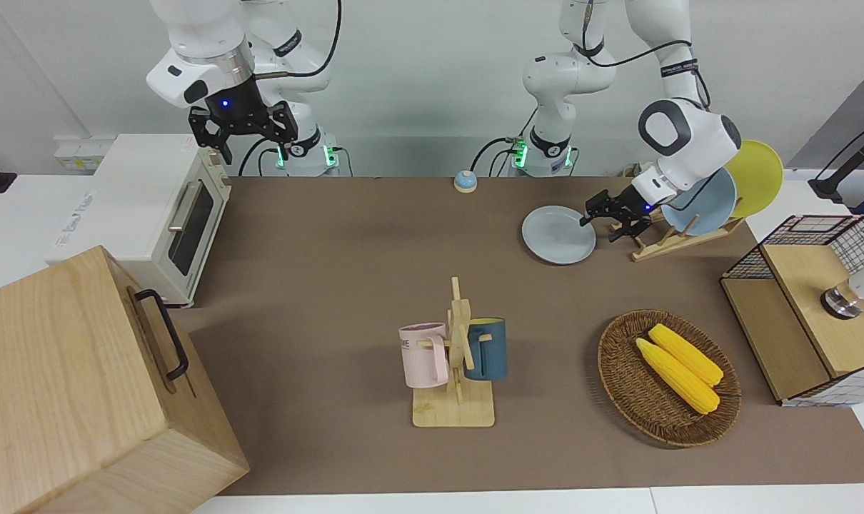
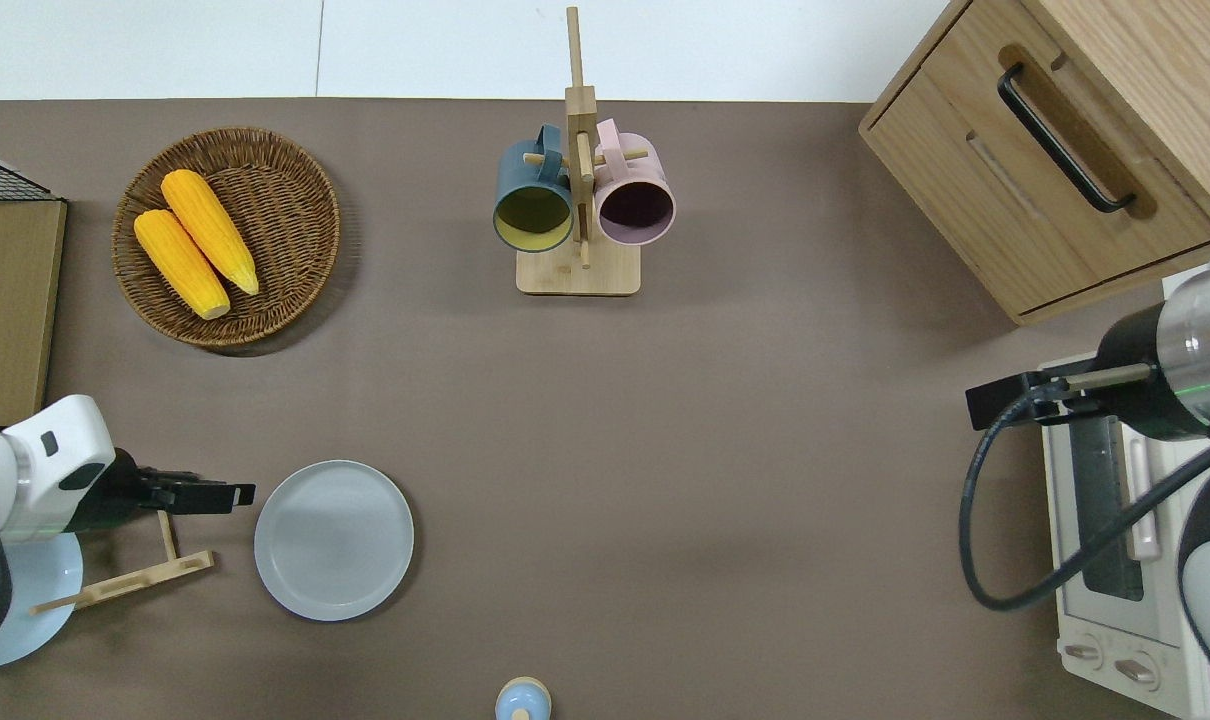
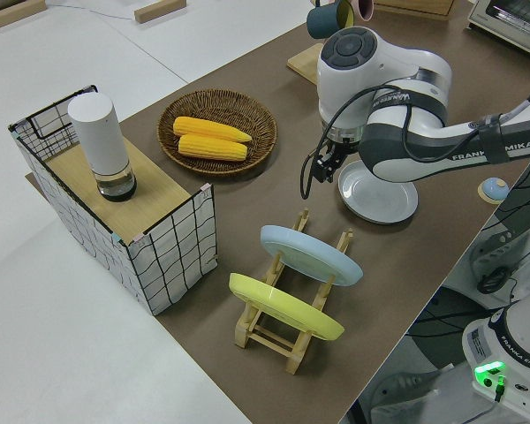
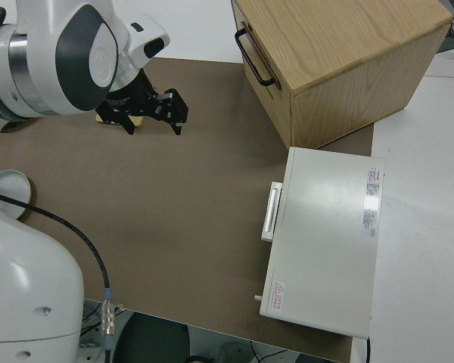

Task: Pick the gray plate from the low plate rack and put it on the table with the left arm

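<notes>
I see round pale gray plate [image 2: 333,539] flat on brown table [image 2: 725,440], beside low light-wood plate rack [image 2: 125,580]. My left gripper [image 2: 237,494] over rack's end, fingers apart, empty. Right arm parked.

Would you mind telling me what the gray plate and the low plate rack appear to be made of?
The gray plate looks like matte ceramic or melamine: an even pale surface with a soft sheen and no pattern; the look leaves it open. The low plate rack looks like unfinished light wood, probably bamboo: pale tan rails and pegs.
</notes>
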### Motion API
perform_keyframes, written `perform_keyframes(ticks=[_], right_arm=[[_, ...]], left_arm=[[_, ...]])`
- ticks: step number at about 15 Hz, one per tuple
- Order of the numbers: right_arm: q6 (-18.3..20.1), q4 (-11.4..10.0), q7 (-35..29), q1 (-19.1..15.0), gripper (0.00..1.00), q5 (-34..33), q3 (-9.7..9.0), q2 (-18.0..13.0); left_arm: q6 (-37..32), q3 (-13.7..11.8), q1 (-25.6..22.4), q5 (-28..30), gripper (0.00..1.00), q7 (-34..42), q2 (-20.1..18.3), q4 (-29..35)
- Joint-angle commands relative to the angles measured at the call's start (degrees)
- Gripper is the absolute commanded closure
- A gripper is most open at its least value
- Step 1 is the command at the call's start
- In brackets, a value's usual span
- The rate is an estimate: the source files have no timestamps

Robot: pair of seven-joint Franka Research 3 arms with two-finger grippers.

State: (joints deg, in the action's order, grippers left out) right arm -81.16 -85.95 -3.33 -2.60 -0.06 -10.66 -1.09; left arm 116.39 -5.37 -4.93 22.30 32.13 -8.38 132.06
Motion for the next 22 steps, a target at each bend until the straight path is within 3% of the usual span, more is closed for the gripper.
perform_keyframes(ticks=[1,6,11,16,20,22], right_arm=[[0.83,0.35,-0.01,-0.56,0.013,0.59,-0.33,-0.14],[0.83,0.35,-0.01,-0.56,0.011,0.59,-0.33,-0.14],[0.83,0.35,0.08,-0.56,0.011,0.59,-0.33,-0.14],[0.83,0.35,-0.01,-0.56,0.013,0.59,-0.33,-0.14],[0.83,0.35,-0.01,-0.56,0.013,0.59,-0.33,-0.14],[0.83,0.35,-0.01,-0.56,0.011,0.59,-0.33,-0.14]], left_arm=[[-10.46,0.0,0.36,-5.32,0.0,-9.96,-0.14,-10.57],[-22.77,1.32,0.8,-9.89,0.0,-25.87,-0.06,-24.38],[-23.4,5.45,0.71,-15.35,0.0,-26.16,-0.85,-28.25],[-27.88,5.45,0.8,-16.75,0.0,-25.81,-0.85,-32.57],[-27.71,7.65,0.8,-23.43,0.0,-22.3,-0.85,-32.75],[-27.1,8.09,0.8,-23.88,0.0,-22.2,-0.59,-32.75]])
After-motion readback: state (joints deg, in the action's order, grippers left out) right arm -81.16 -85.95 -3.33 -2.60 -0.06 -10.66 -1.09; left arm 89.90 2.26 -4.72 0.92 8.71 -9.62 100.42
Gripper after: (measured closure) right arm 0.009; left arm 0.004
